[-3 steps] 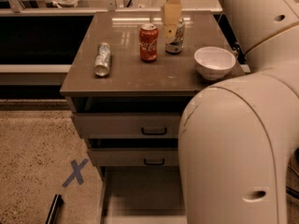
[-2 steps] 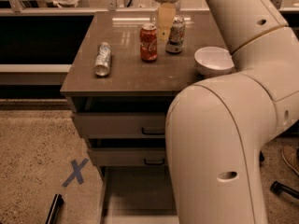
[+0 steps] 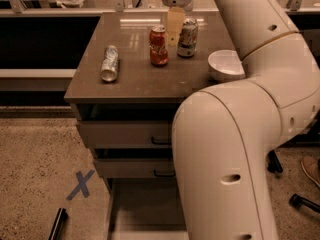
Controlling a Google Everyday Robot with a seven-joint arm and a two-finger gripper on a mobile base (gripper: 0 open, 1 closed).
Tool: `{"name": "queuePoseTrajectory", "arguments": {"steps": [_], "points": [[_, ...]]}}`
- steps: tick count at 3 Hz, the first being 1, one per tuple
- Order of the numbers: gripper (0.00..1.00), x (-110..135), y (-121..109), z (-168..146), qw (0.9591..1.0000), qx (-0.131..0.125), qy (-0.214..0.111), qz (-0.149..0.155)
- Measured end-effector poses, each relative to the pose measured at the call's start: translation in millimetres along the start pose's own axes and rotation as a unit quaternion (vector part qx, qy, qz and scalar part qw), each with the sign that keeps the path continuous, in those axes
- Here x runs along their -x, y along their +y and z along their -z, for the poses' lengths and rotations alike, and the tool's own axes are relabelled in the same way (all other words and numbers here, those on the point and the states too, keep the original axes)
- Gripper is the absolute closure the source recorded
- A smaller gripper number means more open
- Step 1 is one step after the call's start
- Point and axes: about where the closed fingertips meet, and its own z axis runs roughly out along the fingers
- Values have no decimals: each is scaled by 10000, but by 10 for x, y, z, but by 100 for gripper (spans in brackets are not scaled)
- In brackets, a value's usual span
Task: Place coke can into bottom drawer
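Camera view looks down on the cabinet top [image 3: 135,84], so going left to right: a silver can [image 3: 109,63] lies on its side near the left edge. The coke can [image 3: 158,46] stands upright around the middle, toward the back edge. The gripper [image 3: 175,33] hangs down just right of it, in the gap between the coke can and a pale can [image 3: 187,37]. A white bowl [image 3: 225,65] sits by the right edge, partly tucked behind the big arm [image 3: 235,154].

My read is that we're at the reach-and-grasp step and nothing's been picked up yet. To do it well, I'd slide the gripper left until it's centred on the coke can, then come down around the body below the silver top. That pale can is a tight neighbour and looks easy to knock over.

Honestly can't tell whether the gripper is wide or narrow from this angle.

The coke can is just beside the gripper on its left. They're close, but I can't say if they're touching. The bottom drawer [image 3: 142,209] is pulled out under the front edge, ready for the drop.
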Motion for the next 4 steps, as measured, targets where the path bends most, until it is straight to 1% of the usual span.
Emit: {"name": "queuePoseTrajectory", "arguments": {"steps": [1,2,3,4], "points": [[0,54,-18,-371,9988,266,-377,-189],[0,146,-50,-689,9963,435,-684,-296],[0,172,-140,-716,9966,272,-716,-305],[19,204,-204,-764,9965,173,-759,-311]]}}
